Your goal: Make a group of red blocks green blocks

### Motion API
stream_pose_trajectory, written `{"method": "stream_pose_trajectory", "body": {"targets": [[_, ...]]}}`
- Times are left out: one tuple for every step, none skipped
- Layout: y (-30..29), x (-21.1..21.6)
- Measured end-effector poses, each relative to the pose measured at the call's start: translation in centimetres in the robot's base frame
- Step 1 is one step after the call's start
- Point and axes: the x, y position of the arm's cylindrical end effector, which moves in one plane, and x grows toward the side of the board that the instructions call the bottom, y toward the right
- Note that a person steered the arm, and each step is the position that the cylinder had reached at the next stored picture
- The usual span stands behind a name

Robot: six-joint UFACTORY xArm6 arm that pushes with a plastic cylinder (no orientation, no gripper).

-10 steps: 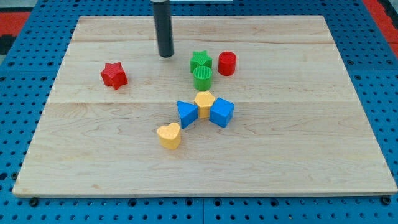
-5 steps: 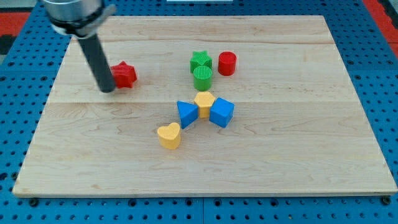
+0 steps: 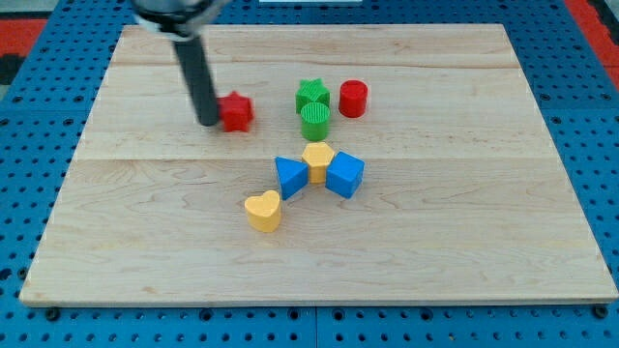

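My tip (image 3: 209, 122) touches the left side of the red star block (image 3: 236, 112) in the upper middle of the wooden board (image 3: 464, 222). To the star's right, a gap away, stand the green star block (image 3: 311, 95) and the green cylinder (image 3: 315, 122), touching each other. The red cylinder (image 3: 353, 99) sits just right of the green star.
Below the green blocks lie a yellow hexagon block (image 3: 318, 159), a blue triangular block (image 3: 290, 176) and a blue cube (image 3: 345, 175), packed together. A yellow heart block (image 3: 263, 210) lies lower left of them.
My tip swung from the board's top to the left of the red star, then pushed it rightward toward the green blocks. The other blocks have not moved.
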Motion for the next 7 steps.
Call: {"method": "stream_pose_trajectory", "body": {"targets": [[6.8,1.1],[11.5,1.5],[13.8,1.5],[14.5,3.5],[19.7,4.1],[23.3,3.1],[21.9,-0.2]]}}
